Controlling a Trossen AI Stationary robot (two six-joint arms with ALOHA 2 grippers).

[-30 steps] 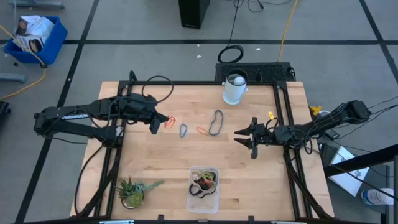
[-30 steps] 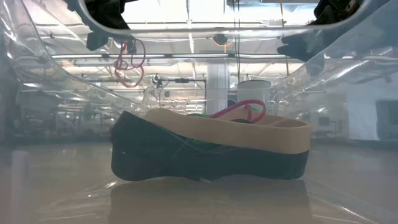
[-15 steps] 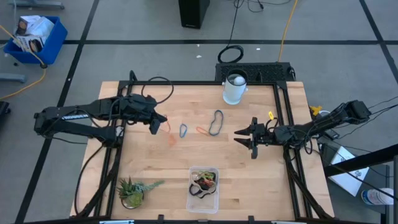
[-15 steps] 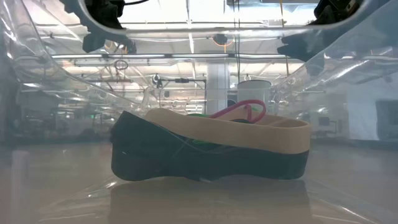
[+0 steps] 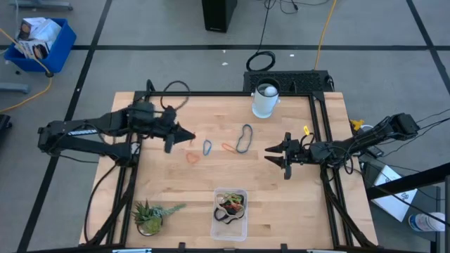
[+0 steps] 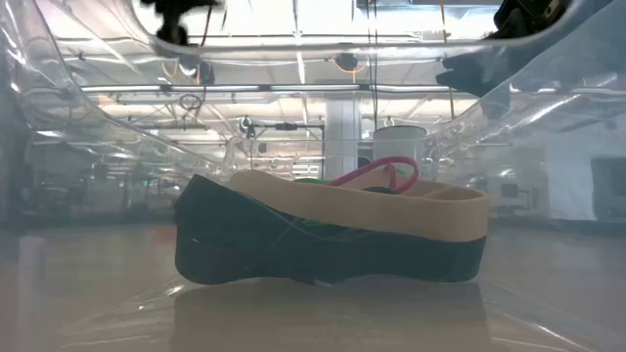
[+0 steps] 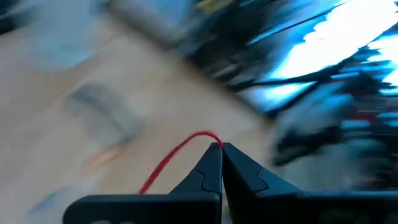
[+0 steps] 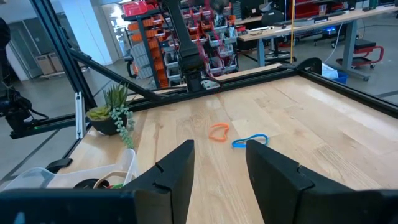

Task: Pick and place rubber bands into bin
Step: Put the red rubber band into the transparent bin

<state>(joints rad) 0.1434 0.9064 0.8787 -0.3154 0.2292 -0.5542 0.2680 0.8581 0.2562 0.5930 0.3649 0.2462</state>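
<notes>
Left end effector (image 5: 184, 135) over the left-centre of the wooden surface (image 5: 295, 204), fingers (image 7: 211, 168) clenched on a red rubber band (image 7: 171, 158); band seen as a thin red strand trailing from the fingertips in the left wrist view, which is heavily blurred. Not resolved in the high view whether the held band touches the surface.

Right end effector (image 5: 271, 154) over the right-centre of the surface, released, fingers (image 8: 177, 168) partly open with nothing between them.

Loose bands lying flat near the surface's middle: an orange band (image 5: 193, 157) just below and beside the left end effector; a small blue-grey band (image 5: 207, 147) close to its right; a second orange band (image 5: 228, 147) touching or nearly touching a larger dark band (image 5: 244, 138); contact between those two cannot be confirmed. From the right wrist view, the orange band (image 8: 218, 131) and the blue-grey band (image 8: 250, 141) side by side, apart from each other.

Clear bin (image 5: 230, 213) at the near edge, centre, already holding several bands; low view, taken through the bin wall (image 6: 548, 147), shows a wide tan band (image 6: 391, 207) over a dark one (image 6: 293, 249), with a red loop (image 6: 377, 171) and a trace of green behind.

Also on the surface: a white cup (image 5: 265, 100) at the far edge and a small potted plant (image 5: 149, 216) at the near left corner.
</notes>
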